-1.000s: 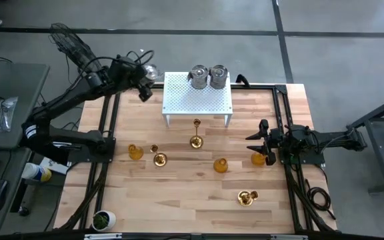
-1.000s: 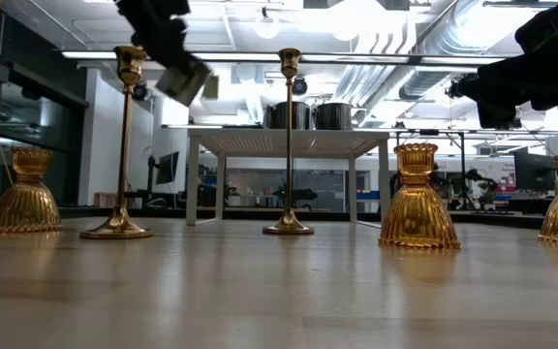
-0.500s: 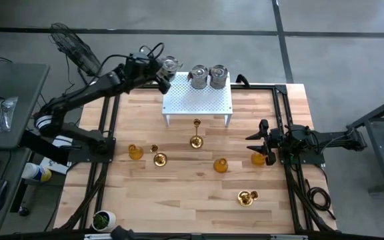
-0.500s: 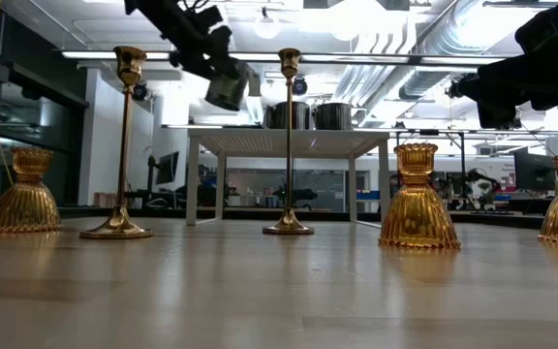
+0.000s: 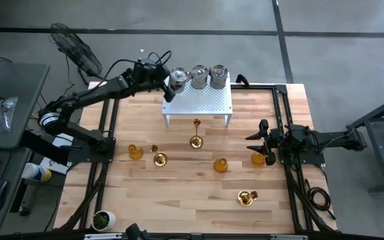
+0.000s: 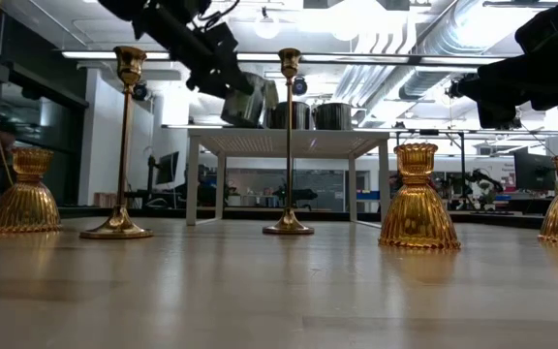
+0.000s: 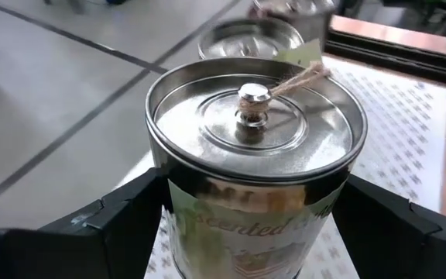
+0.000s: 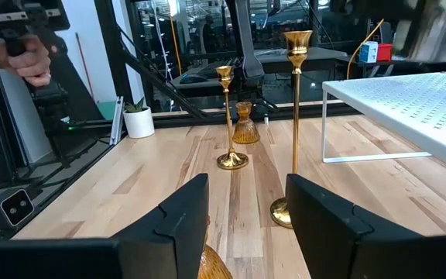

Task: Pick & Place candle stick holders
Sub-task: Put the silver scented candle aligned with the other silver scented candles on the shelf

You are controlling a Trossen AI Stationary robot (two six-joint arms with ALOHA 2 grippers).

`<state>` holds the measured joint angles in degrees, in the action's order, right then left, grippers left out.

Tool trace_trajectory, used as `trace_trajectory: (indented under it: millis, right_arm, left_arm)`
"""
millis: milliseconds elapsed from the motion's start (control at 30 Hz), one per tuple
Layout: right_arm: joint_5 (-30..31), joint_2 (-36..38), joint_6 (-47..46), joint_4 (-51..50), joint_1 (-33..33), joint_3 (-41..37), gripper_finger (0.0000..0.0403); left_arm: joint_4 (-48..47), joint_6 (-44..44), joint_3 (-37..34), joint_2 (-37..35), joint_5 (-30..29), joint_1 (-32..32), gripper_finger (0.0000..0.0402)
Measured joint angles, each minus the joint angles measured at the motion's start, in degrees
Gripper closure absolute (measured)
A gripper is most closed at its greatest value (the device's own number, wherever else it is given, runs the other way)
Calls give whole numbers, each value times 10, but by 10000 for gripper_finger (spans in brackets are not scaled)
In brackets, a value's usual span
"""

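Observation:
My left gripper (image 5: 171, 81) is shut on a silver lidded tin holder (image 5: 177, 79) just over the left far corner of the white perforated stand (image 5: 202, 101). Two more silver holders (image 5: 199, 76) (image 5: 218, 76) stand on the stand's far edge. On the table stand a tall slim gold holder (image 5: 196, 133), a shorter gold one (image 5: 159, 159) and amber cups (image 5: 135, 152) (image 5: 221, 165). My right gripper (image 5: 253, 142) waits open at the right, beside an amber cup (image 5: 258, 159). My left gripper pinches the tin's round side wall (image 7: 178, 209) between its two fingers (image 7: 122, 225), below the lid rim. The fingers come from the table's left, slanting a little downward. The tin sits slightly tilted, lid up; I cannot tell whether its base touches the stand (image 7: 409, 116).
A gold holder (image 5: 247, 197) stands near the front right. A small white pot with a green plant (image 5: 103, 219) stands at the front left corner. Black frame rails (image 5: 105, 127) run along both table sides. A person's hand (image 8: 29, 58) shows beyond the table.
My left gripper has carried the silver tin toward the table's right edge and down, from beyond the table's far left corner to the stand's left far corner. It has tipped nearer to level, and the tin now stands more upright.

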<state>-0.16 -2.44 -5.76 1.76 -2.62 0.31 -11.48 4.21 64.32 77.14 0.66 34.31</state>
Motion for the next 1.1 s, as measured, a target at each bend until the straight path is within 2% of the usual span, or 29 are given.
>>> trace_trajectory:
  millis: [300, 400, 633, 1100]
  right_arm:
    - [0, 0, 0, 0, 0, 0, 238]
    - [0, 0, 0, 0, 0, 0, 238]
    - [0, 0, 0, 0, 0, 0, 238]
    - [0, 0, 0, 0, 0, 0, 238]
  left_arm:
    - [76, -2, -58, -8, 83, 61, 77]
    - [127, -9, -78, -7, 112, 84, 80]
    - [206, -15, -121, 1, 150, 100, 79]
    - [280, 16, -128, 59, 152, 100, 79]
